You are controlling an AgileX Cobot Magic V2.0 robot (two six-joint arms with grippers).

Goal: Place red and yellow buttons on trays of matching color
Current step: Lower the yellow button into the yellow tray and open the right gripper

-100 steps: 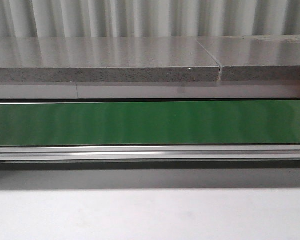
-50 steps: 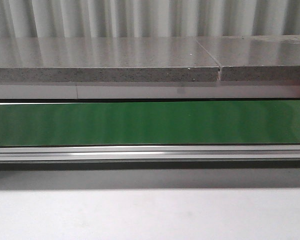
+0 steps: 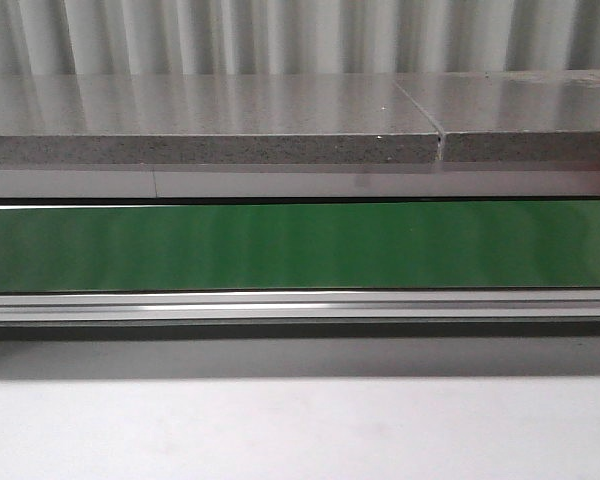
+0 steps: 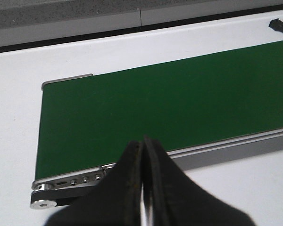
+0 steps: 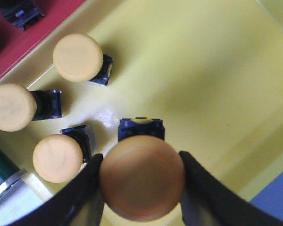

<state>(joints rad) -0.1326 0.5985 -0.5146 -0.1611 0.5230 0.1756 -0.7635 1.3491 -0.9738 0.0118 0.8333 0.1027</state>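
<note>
Placement is the step in hand: the right gripper (image 5: 142, 181) grips a yellow button (image 5: 142, 178) by its cap over the yellow tray (image 5: 217, 84) beside three others, so lowering and release come next, while the left gripper (image 4: 142, 188) hangs clenched, empty, above the green conveyor belt (image 4: 179, 108).

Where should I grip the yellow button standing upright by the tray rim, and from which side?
Grip the yellow button across its narrow black neck between cap and blue base, coming straight down from above. It stands upright on the yellow tray, and the neck is exposed; its upright neighbours leave little side room. The right gripper is shut on another button.
</note>
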